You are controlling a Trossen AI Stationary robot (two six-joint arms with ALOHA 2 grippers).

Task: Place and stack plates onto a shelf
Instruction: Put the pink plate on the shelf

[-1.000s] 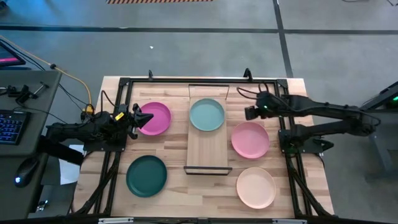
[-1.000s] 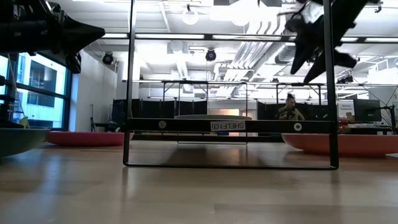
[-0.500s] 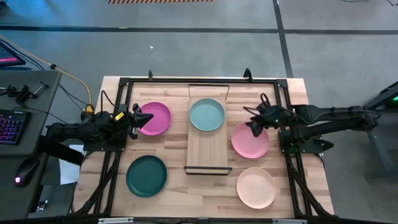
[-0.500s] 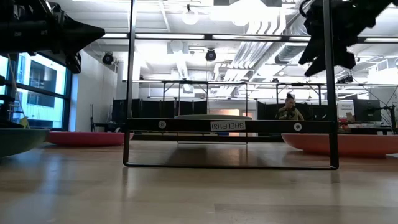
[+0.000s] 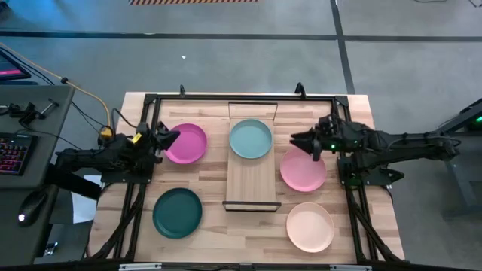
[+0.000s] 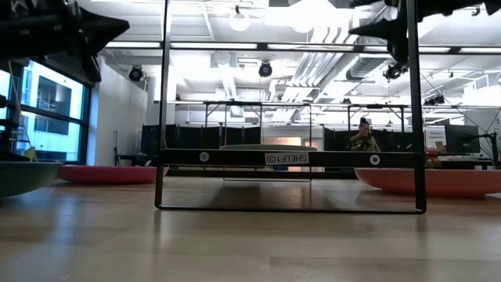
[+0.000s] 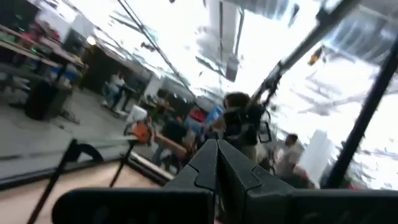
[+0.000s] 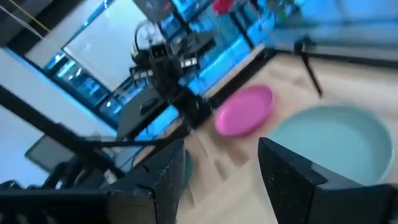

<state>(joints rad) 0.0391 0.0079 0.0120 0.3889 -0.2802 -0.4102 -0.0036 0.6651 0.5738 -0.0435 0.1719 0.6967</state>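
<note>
Five plates show in the high view. The pale teal plate [image 5: 251, 138] lies on the far half of the light wood shelf [image 5: 250, 184]. On the table lie the magenta plate [image 5: 187, 143], the dark green plate [image 5: 178, 213], the light pink plate [image 5: 304, 170] and the cream plate [image 5: 309, 226]. My left gripper [image 5: 172, 137] hangs shut above the magenta plate's left rim, touching nothing. My right gripper [image 5: 296, 139] is open, level and pointing left, in the air over the pink plate's far left rim. Its wrist view shows the teal plate [image 8: 333, 140] and the magenta plate [image 8: 245, 111] ahead.
A black frame [image 5: 241, 98] runs around the tabletop. The shelf's black wire legs [image 6: 164, 117] stand upright in the low view, its board carrying a label [image 6: 286, 158]. People sit and stand in the room beyond. A keyboard and mouse lie left of the table.
My right gripper has risen from above the light pink plate and tipped from pointing down to level, now pointing toward the table's left. My left gripper has drawn back a little toward the far left and tipped up. The plates have stayed in place.
</note>
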